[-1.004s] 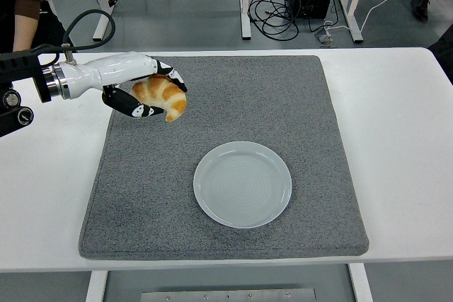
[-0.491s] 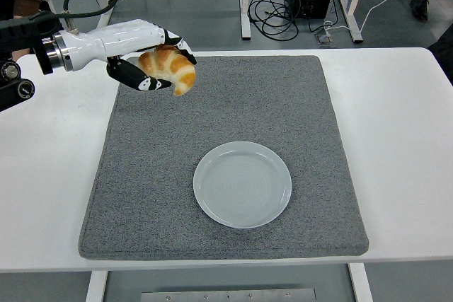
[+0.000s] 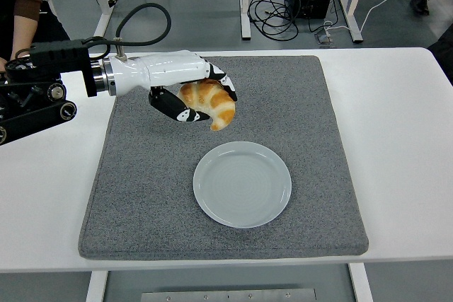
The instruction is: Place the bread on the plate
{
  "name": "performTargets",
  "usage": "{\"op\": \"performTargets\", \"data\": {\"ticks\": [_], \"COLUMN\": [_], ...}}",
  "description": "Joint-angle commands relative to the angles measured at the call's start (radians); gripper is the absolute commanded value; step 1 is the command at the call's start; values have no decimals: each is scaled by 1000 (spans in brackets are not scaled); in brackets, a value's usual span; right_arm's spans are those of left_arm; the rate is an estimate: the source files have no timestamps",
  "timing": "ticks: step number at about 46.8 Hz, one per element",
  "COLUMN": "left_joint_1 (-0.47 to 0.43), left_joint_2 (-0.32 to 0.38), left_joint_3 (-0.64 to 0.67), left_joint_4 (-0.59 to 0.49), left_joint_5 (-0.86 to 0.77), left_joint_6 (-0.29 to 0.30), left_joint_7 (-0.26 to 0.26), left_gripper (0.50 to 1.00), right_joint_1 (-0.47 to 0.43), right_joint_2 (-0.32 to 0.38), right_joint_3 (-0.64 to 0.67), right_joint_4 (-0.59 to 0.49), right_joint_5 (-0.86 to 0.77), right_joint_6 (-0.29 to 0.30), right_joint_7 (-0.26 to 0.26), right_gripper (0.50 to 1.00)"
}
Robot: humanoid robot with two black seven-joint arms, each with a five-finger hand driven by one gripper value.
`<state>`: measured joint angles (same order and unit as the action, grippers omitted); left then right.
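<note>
A golden croissant (image 3: 210,102) is held in my left hand (image 3: 195,93), whose white and black fingers are curled around it. The hand carries it in the air above the grey mat (image 3: 141,175), just up and to the left of the plate. The round pale plate (image 3: 243,184) lies empty on the mat's near middle. The left arm reaches in from the left edge. The right arm is out of view.
The grey mat covers most of the white table (image 3: 403,139). A person's sleeve and arm (image 3: 21,5) show at the top left. Cables and desk legs (image 3: 283,12) stand on the floor behind the table.
My left hand has carried the croissant to the right and toward the plate, from the mat's far left corner to near its middle.
</note>
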<state>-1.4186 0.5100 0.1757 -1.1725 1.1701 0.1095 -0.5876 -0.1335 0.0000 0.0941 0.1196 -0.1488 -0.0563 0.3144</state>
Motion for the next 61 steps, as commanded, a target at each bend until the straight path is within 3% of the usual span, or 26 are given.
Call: {"op": "performTargets", "data": {"ticks": [1,32,61], "left_joint_1": [9,145,268], "left_joint_2": [-24,-186,-263], "left_joint_3": [2,1,2], "left_joint_4": [1,86,151], "left_joint_5": [26,157,183], "left_joint_6": [10,186,251], "left_joint_7": [2,-6,-23], "left_gripper": [500,500,500], "right_joint_1": [0,2,2], "right_joint_2": [0,0,0], "right_joint_3": [0,0,0], "right_joint_4": [0,-3,-3], "right_joint_5": [0,0,0], "right_joint_6": [0,-2,-2], "right_joint_7": [0,0,0], "right_gripper": [1000,1000,1000]}}
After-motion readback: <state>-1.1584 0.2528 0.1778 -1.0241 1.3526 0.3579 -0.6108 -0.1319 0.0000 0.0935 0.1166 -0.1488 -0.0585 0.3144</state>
